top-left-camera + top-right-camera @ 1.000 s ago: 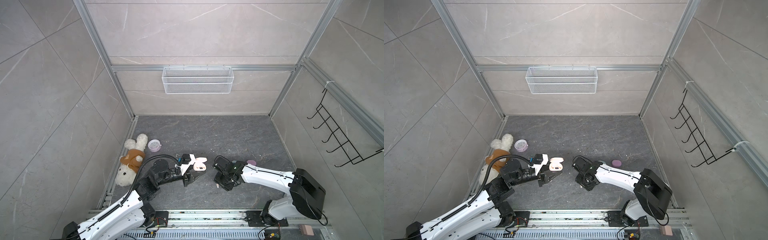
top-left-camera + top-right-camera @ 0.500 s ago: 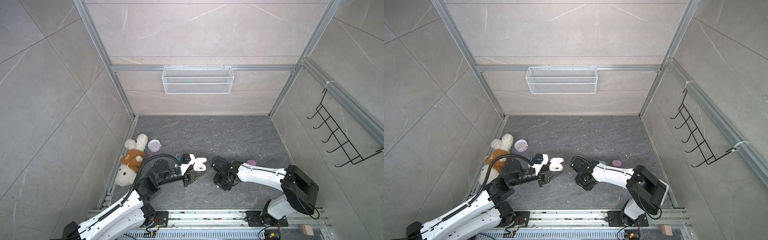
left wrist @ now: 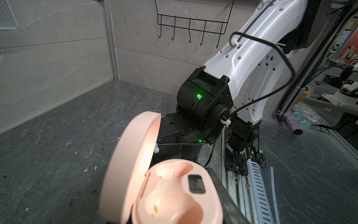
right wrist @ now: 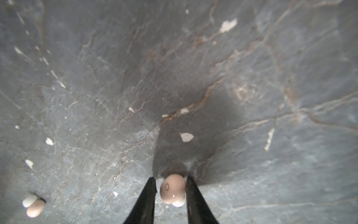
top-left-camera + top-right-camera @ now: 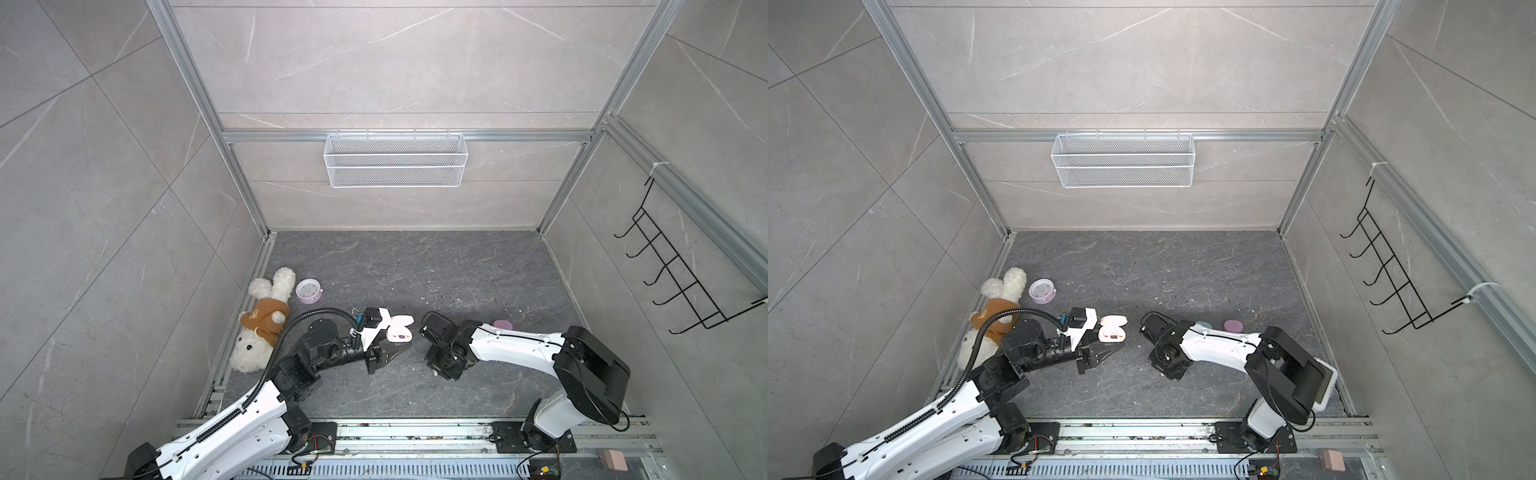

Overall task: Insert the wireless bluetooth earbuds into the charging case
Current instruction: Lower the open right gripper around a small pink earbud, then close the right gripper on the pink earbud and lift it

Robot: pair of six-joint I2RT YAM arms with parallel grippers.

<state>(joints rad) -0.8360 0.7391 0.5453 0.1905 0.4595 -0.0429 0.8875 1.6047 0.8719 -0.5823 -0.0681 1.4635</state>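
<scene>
A glossy pink oval charging case, its lid hinged open, is clamped in the left gripper. Two smooth, rounded peach-pink buds with pale tips are counted on the veined grey floor. The first earbud is bracketed, not yet clenched, by the right gripper, with a slit left at one finger. The second earbud lies well apart.

Open far floor (plush toy left)

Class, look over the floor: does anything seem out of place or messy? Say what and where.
White flakes litter the dark floor, and a pink earbud lies loose outside the open pink case. A plush rabbit lies flat by the wall.
</scene>
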